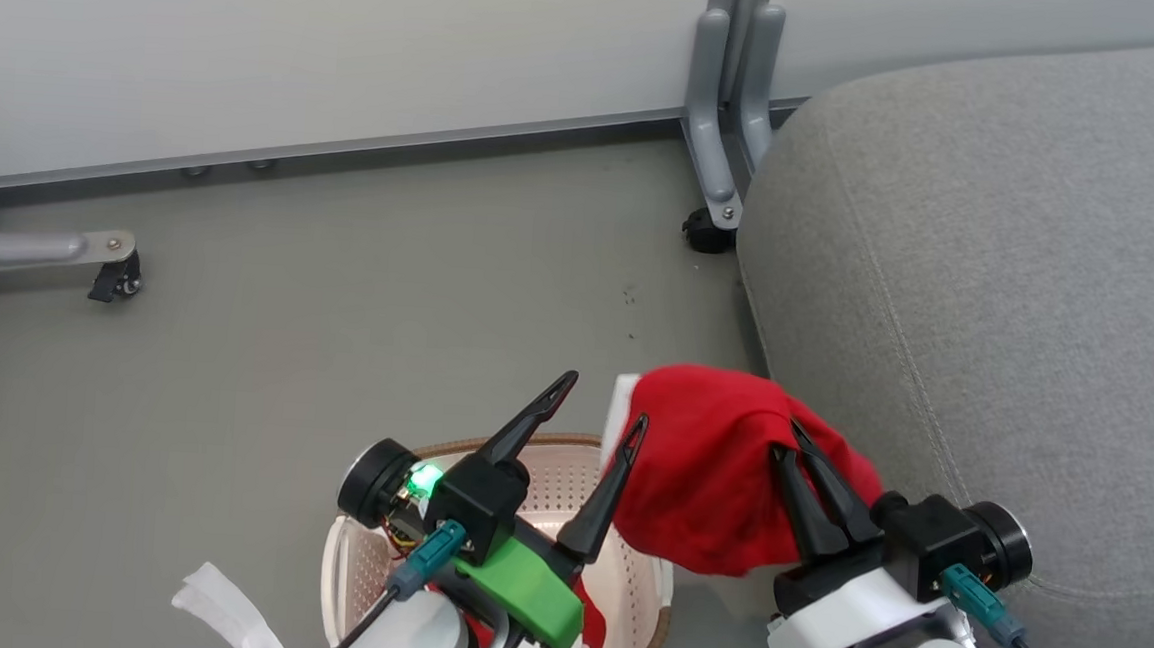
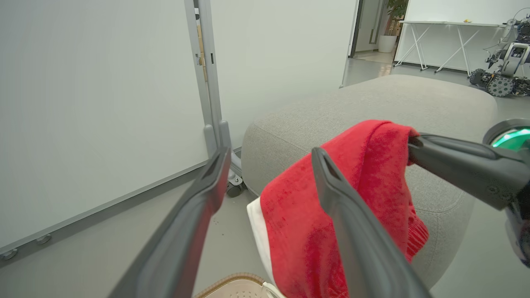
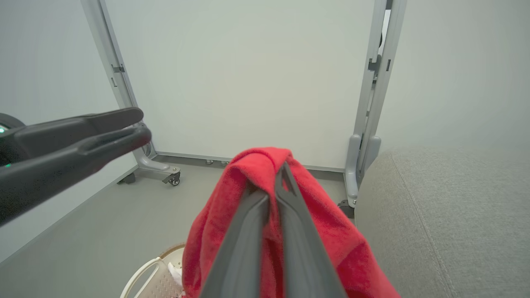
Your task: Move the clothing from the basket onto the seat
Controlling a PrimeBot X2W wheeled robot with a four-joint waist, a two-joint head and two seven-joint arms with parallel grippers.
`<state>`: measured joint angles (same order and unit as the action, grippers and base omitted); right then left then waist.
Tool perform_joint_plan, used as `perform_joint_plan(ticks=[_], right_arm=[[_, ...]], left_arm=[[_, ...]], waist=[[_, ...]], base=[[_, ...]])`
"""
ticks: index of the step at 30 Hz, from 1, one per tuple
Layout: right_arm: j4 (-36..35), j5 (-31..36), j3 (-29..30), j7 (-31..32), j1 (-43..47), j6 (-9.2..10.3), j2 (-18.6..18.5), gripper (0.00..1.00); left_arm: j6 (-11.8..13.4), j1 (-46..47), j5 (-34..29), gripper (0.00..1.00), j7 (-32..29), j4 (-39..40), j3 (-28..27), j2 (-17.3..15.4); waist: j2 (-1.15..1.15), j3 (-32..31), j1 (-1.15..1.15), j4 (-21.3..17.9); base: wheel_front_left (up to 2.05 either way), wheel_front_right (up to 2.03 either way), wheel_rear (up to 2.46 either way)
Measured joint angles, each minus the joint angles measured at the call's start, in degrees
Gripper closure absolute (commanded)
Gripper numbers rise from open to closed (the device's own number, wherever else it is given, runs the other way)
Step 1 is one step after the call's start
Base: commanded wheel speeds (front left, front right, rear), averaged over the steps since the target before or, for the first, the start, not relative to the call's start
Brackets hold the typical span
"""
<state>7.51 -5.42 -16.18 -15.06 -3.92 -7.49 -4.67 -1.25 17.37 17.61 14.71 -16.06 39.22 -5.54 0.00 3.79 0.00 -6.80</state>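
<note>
Our right pincer was clamped shut on a soft red fabric garment with a white trim edge. The garment hung draped over the pincer's dark fingers above the grey floor, between the small oval cream-white perforated plastic basket with a brown woven-look rim and the large light grey upholstered seat cushion. It hung near the cushion's rounded corner, not yet laid on top. Our left pincer stood wide open over the basket, gripping nothing, one finger just beside the hanging cloth. More red fabric lay in the basket under our left arm.
</note>
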Motion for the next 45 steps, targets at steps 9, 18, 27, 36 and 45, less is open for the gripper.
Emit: perform_joint_plan(ticks=[9,18,27,36,45], right_arm=[[-3.81,-0.18,1.86,0.00,-1.05,0.00,0.71,1.00],[-7.11,-0.02,4.30,0.00,-0.20,0.00,1.43,1.00],[-11.02,-0.66,10.69,0.00,2.60,0.00,1.71,1.00],[-11.65,-6.61,14.73,0.00,-0.14,0.00,1.78,1.00],[-4.71,-6.67,21.85,0.00,-19.14,0.00,1.79,1.00]], left_arm=[[0.00,1.22,-0.63,0.00,0.07,0.18,-0.01,-1.27],[-0.21,3.38,-1.14,0.00,-0.75,0.79,0.38,-2.66],[-2.94,7.44,-1.33,0.00,-1.86,-1.71,3.12,-2.16],[-3.49,9.40,-2.57,0.00,-2.03,-3.92,4.36,-2.99],[-1.89,11.17,-4.71,0.00,-3.74,-0.83,5.70,-4.45]], waist=[[0.00,2.31,0.00,-7.68],[0.00,4.60,0.00,-17.92],[0.00,9.38,0.00,-23.68],[0.00,14.15,0.00,-25.28],[0.00,19.27,0.01,-24.52]], base=[[0.00,0.00,0.00],[0.00,0.00,0.00],[0.00,0.00,0.00],[0.00,0.00,0.00],[0.00,0.00,0.00]])
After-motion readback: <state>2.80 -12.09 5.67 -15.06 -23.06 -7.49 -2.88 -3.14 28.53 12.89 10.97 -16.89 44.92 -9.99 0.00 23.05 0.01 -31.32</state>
